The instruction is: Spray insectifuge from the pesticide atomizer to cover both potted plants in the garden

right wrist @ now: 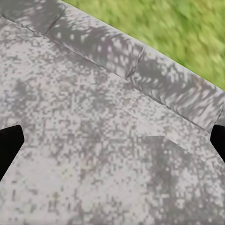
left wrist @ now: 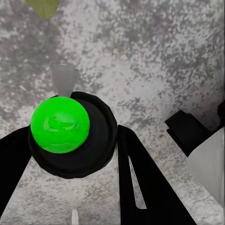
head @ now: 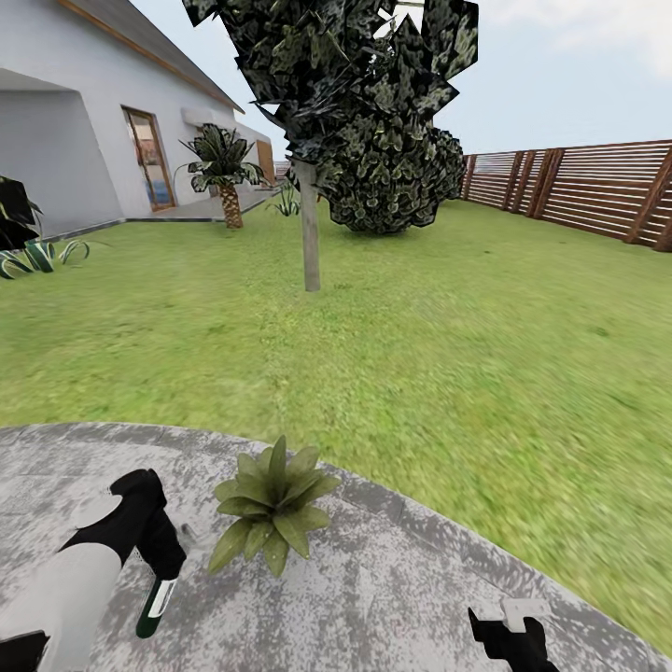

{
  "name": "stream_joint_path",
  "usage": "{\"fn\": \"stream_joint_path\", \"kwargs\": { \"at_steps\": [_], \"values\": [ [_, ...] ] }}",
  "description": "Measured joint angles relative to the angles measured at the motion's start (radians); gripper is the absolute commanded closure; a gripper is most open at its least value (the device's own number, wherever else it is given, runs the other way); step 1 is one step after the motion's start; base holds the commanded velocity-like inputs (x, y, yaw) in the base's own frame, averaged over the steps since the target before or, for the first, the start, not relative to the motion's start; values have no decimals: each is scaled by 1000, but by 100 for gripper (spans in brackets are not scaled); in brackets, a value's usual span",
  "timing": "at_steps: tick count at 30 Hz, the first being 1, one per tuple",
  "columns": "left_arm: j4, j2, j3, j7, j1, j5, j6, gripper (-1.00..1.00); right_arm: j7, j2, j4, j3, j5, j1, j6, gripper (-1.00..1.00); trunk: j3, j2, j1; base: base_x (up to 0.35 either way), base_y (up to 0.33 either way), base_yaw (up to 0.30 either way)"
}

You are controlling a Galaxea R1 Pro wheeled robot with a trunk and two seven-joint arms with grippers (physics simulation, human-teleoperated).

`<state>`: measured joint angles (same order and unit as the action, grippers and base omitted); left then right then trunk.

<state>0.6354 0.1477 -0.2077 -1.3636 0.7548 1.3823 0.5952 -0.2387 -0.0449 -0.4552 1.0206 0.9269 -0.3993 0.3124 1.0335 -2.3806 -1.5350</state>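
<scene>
On grey stone paving (head: 392,597), our left gripper (head: 161,571) clamps the dark-green white-labelled atomizer bottle (head: 155,605) beside an olive-leaved potted rosette (head: 271,504); right gripper (head: 511,637) released. Next: aim nozzle, spray.

Our left arm (head: 65,588) wears a smooth pale grey shell that ends in a matte black wrist and a blocky black left gripper (head: 161,560). Our right gripper (head: 511,635) is black too, with a small light grey plate on top.
</scene>
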Motion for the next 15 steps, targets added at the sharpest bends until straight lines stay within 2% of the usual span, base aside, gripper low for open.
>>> {"fn": "stream_joint_path", "kwargs": {
  "at_steps": [3,5,8,9,15],
  "values": [
    [6,-9,1,-4,10,3,0,100,0,0,0,0,0,0,0,-100,0,0,0,0,0,0],
    [9,-11,7,-33,16,6,0,100,0,0,0,0,1,0,0,-100,0,0,0,0,0,0],
    [15,-7,52,-120,16,8,-2,100,0,0,0,-1,1,0,0,-100,0,0,0,0,0,0],
    [15,-5,65,-129,11,9,-3,100,0,0,0,-1,1,0,0,-100,0,0,0,0,0,0],
    [1,6,78,-109,-14,11,-6,100,0,0,0,-1,1,1,0,-100,0,0,0,0,0,0]
  ]
}}
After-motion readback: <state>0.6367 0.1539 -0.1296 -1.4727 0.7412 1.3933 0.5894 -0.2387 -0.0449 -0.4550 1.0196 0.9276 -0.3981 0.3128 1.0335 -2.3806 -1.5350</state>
